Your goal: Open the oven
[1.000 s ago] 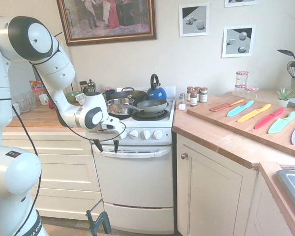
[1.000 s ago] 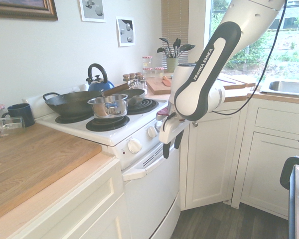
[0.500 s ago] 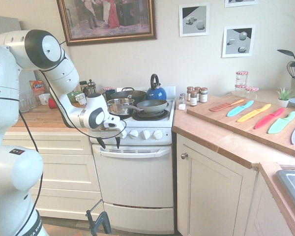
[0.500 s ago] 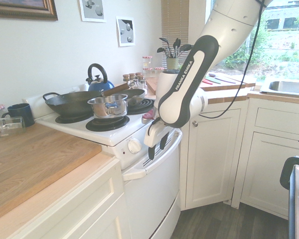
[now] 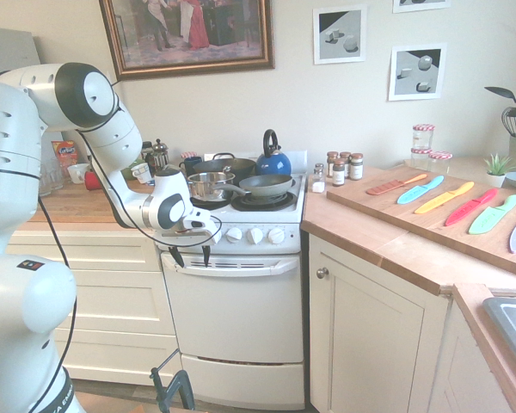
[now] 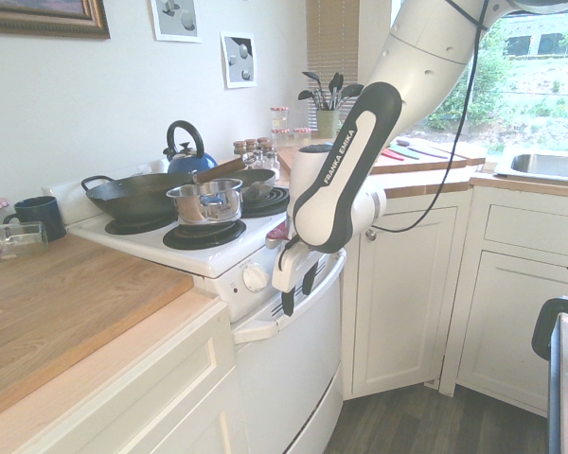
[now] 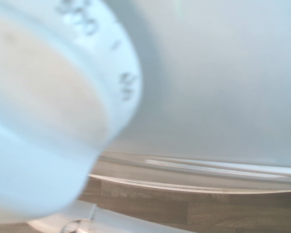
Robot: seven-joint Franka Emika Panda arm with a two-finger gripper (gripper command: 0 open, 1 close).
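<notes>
Lower and nearer now, my pincer [image 5: 189, 255] hangs released, fingers spread, just above the bar handle [image 5: 232, 269] at the oven [image 5: 241, 318] door's top left corner (knob [image 7: 53, 107] blurred up close).

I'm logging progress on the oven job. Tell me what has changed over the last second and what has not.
The claw has moved in closer to the oven, dropping slightly to hang open just above the left end of the bar handle, fingers pointing down. It has taken hold of nothing. The oven door is shut as before, and the pans and kettle on the hob have not moved.
</notes>
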